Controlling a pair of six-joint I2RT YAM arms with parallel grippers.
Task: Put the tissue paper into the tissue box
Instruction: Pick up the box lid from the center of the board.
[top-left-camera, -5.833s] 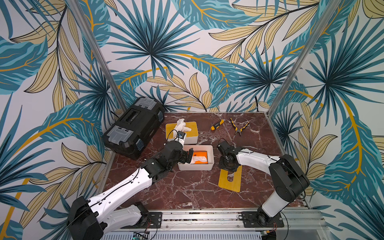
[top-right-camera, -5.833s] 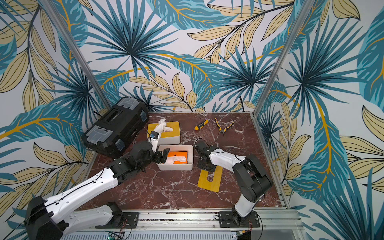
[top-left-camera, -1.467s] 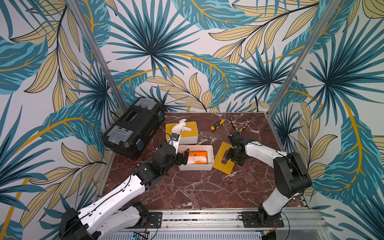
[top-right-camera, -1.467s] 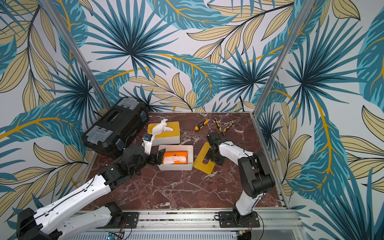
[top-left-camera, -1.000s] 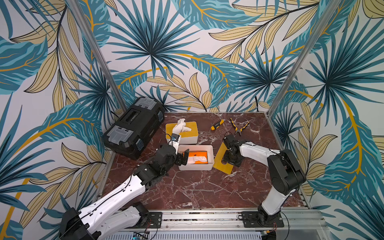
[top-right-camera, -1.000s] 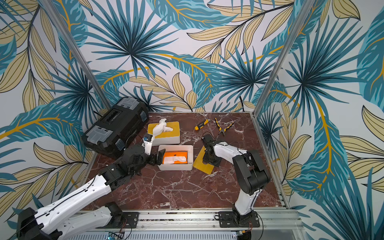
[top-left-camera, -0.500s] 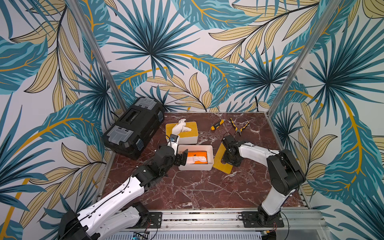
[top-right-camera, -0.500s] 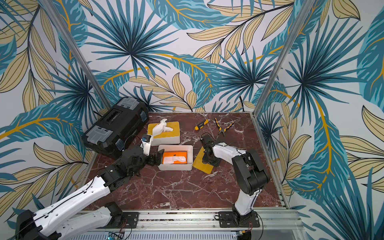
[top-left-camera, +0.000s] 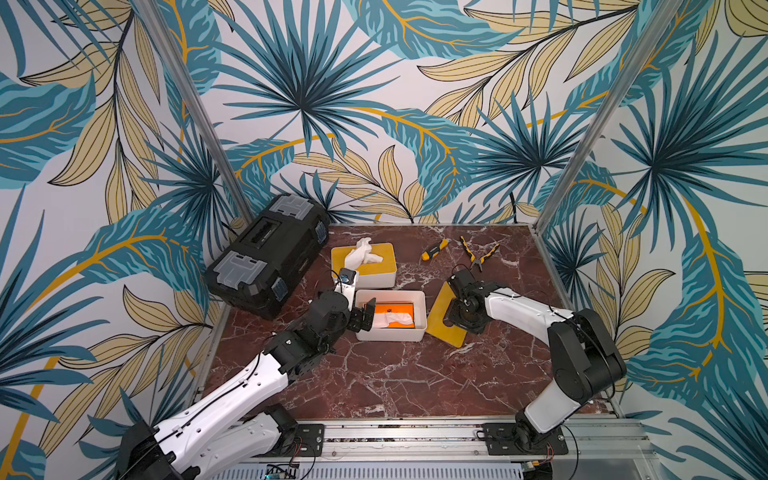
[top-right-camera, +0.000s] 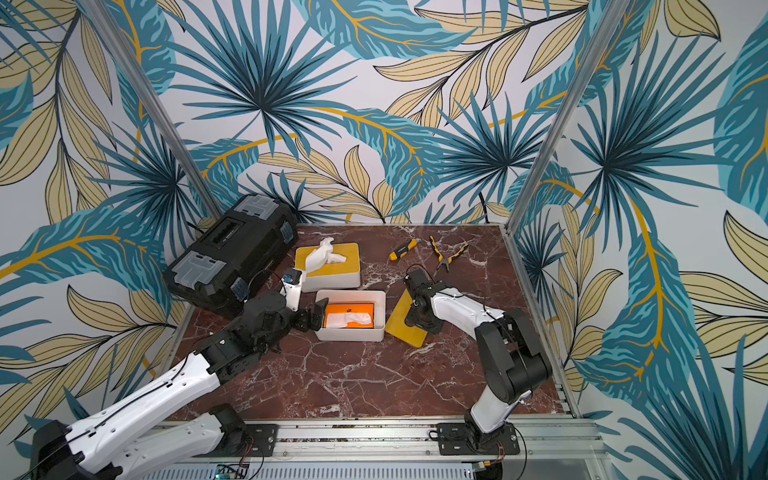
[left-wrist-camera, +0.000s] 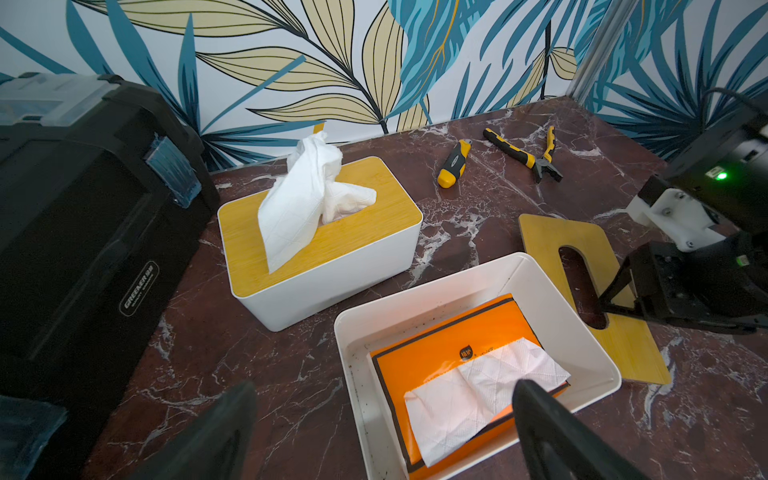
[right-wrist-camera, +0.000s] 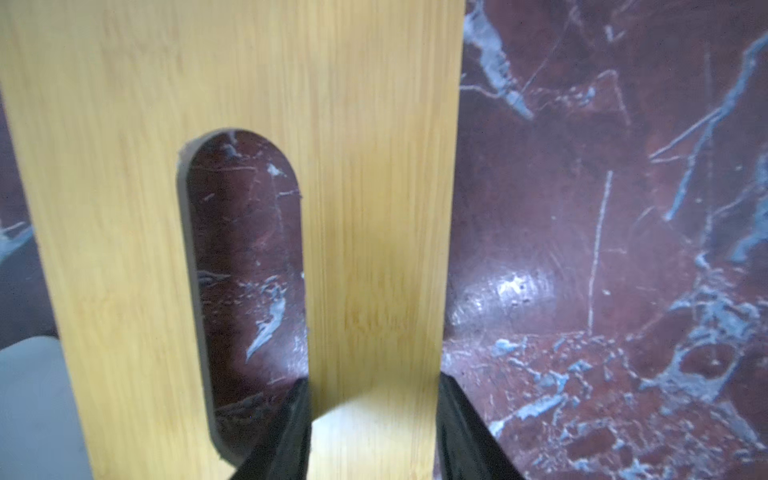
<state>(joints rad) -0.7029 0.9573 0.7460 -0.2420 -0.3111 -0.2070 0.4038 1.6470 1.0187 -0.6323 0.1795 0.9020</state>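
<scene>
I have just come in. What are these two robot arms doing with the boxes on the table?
The right gripper grips the bamboo lid by the strip beside its slot, next to the open tissue box. The orange tissue pack lies inside that box, a sheet sticking out. The left gripper, jaws open, hovers at the box's other side, holding nothing. The lid is not yet on.

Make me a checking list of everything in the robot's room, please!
Surface: red marble table, white veins.
Job's things: open tissue box holds orange tissue pack; bamboo lid beside it, not on.
Clutter: second tissue box, closed, tissue poking out; black toolbox; pliers; yellow-handled tool.
Grippers: left gripper open at the open box's end; right gripper shut on the lid, one finger through its slot.
Cables: black cable down the back wall.
Surroundings: leaf wallpaper, metal posts.
</scene>
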